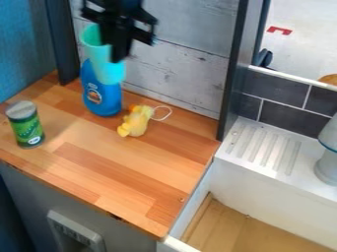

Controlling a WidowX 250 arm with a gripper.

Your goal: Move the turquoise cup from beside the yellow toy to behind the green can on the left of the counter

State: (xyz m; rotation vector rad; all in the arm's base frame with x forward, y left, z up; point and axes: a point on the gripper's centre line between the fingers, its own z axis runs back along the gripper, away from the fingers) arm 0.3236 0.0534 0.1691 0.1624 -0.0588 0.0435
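At the upper left, above the wooden counter, hangs the black gripper [119,45], shut on a turquoise cup [105,65]. The cup is raised and slightly tilted, with its wide end up and its narrow end down. Behind and below it stands a blue bottle [102,98], its upper part hidden by the cup. A yellow plush toy [136,121] with a white loop lies just right of the bottle. Near the left edge of the counter a green can [26,126] stands upright.
The wooden counter [121,167] is bounded by a grey plank wall [181,74] behind and dark posts at both sides. To the right are a white ribbed drainboard [268,147], a lower basin with a wooden bottom [243,229], and a pale grey object [327,165] at the edge.
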